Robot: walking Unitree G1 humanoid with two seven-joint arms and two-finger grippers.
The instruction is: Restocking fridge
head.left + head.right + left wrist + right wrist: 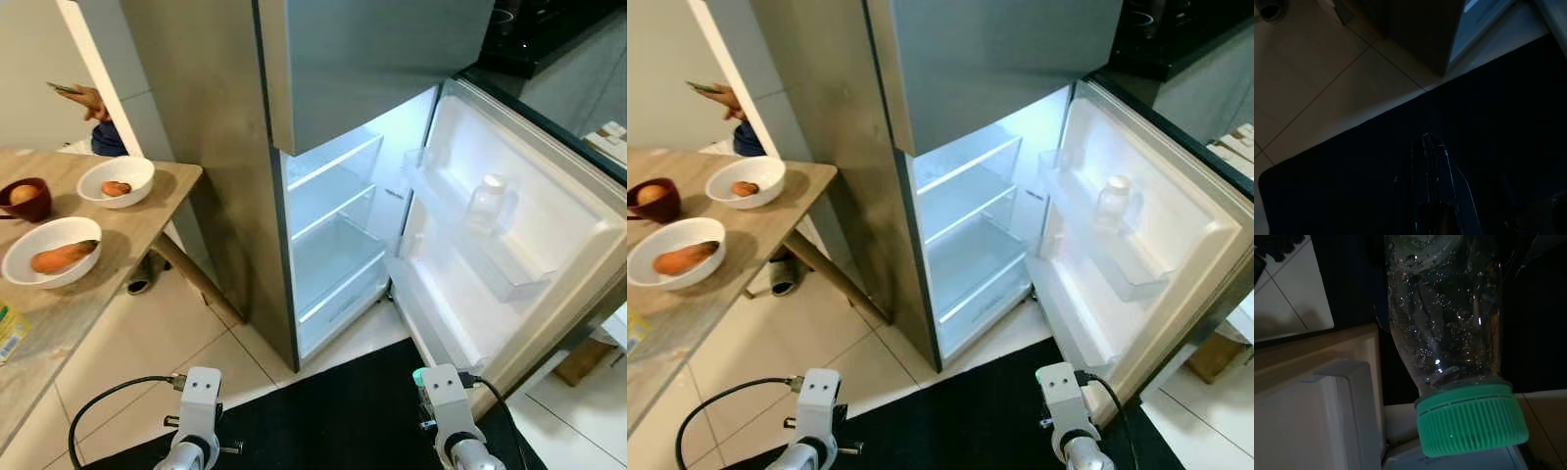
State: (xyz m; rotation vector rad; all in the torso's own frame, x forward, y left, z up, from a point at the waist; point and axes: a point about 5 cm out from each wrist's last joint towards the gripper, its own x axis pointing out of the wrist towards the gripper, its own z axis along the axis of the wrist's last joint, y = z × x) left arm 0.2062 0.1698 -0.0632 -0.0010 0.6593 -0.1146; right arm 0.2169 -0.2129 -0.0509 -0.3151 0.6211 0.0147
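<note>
Bottle (pixel 1449 333) in right tool: clear, bubble-beaded, green ribbed cap (pixel 1471 418).

Both eye views look forward and down from head height at the open fridge (pixel 333 245), sharing it, the bench (pixel 127 235) to its left and the black mat (pixel 960 411) before it. The left wrist view looks down, near the mat by the fridge's base. The right wrist view sits very close to a green-capped bottle (pixel 1449 333) by the fridge door's edge.
</note>
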